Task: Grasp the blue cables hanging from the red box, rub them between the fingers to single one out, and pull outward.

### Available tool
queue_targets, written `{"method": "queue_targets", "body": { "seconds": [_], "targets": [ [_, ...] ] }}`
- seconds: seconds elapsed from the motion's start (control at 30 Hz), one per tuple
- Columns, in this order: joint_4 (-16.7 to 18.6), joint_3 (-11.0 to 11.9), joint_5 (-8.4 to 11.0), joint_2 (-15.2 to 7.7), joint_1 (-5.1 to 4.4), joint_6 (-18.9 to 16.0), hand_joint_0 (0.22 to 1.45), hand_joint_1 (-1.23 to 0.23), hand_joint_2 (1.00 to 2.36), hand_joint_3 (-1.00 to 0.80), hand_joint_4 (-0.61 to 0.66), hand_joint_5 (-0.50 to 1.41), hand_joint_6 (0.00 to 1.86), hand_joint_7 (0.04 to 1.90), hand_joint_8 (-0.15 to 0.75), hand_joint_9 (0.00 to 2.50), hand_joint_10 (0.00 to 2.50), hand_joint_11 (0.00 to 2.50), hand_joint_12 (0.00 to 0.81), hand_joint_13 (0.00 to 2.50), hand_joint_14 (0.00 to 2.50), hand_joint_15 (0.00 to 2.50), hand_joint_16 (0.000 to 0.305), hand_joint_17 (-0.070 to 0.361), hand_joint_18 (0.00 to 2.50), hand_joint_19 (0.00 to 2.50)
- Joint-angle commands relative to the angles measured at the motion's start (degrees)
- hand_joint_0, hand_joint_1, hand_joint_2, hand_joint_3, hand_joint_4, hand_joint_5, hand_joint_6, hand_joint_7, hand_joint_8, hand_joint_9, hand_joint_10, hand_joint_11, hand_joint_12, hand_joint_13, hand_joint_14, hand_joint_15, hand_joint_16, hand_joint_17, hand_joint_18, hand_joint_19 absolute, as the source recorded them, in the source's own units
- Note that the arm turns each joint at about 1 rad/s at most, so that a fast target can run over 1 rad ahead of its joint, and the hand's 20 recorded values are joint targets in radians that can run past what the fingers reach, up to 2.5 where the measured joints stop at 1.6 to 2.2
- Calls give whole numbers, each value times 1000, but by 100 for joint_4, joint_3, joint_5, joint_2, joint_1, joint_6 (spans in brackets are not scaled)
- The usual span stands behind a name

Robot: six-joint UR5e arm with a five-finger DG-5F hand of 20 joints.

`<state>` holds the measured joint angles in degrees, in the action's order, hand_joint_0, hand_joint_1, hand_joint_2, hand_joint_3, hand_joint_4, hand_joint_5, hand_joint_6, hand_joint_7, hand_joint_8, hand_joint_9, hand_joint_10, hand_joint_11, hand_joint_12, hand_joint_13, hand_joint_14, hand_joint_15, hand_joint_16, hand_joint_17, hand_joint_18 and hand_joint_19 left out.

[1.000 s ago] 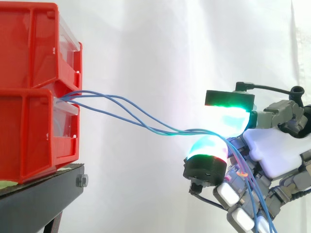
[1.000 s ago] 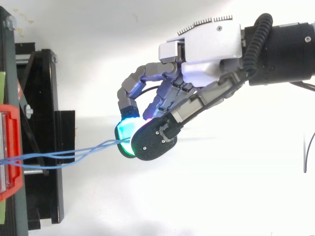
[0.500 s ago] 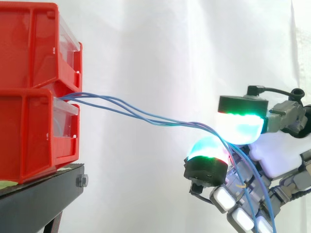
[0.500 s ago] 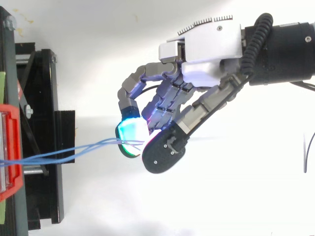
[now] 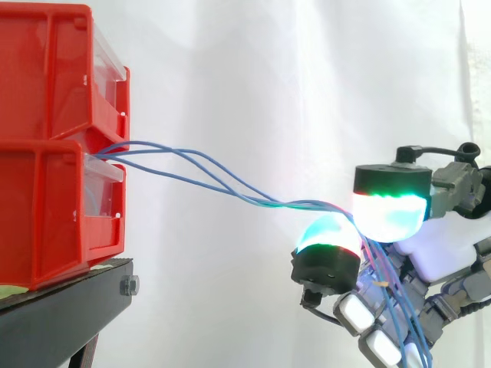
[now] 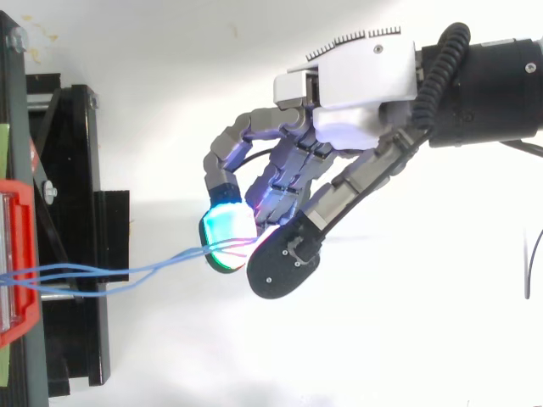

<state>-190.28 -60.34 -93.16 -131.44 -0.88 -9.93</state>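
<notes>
Fingers (image 5: 328, 236) curled: one glowing pad below, thumb pad (image 5: 390, 213) above, w/ the blue cables (image 5: 280, 204) running thru the narrow gap betw. them. Reads as a light pinch on the whole bundle, not a hard clamp. Pads sit offset, thumb further from the box than the finger pad. Rest of the hand (image 6: 361, 80) lies behind them.

Key relation: cables' long axis runs from the pinch to the front of the red box (image 5: 54, 146), rising a little toward it. Hand is well apart from the box, at the far end of the span. So pulling outward prob. means going along that axis, away from the box, toward side view's right.

Cables: thin, several strands, loosely crossing each other mid-span, shallow sag, not taut. They merge at the pads, then the loose ends drop past the palm. Can't tell if one strand is singled out. Box sits on a black stand (image 5: 61, 314).
</notes>
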Motion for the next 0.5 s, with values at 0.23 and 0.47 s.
{"method": "queue_targets", "body": {
  "seconds": [0.23,0.47],
  "targets": [
    [0,4,0,-4,0,0,561,-609,1000,-500,-3,-100,765,1108,204,933,13,398,359,800,21,555,45,102,681,604],
    [0,83,0,5,44,62,521,-608,1000,-500,-10,-86,720,1152,210,944,14,388,370,811,19,560,47,107,689,603]
  ]
}}
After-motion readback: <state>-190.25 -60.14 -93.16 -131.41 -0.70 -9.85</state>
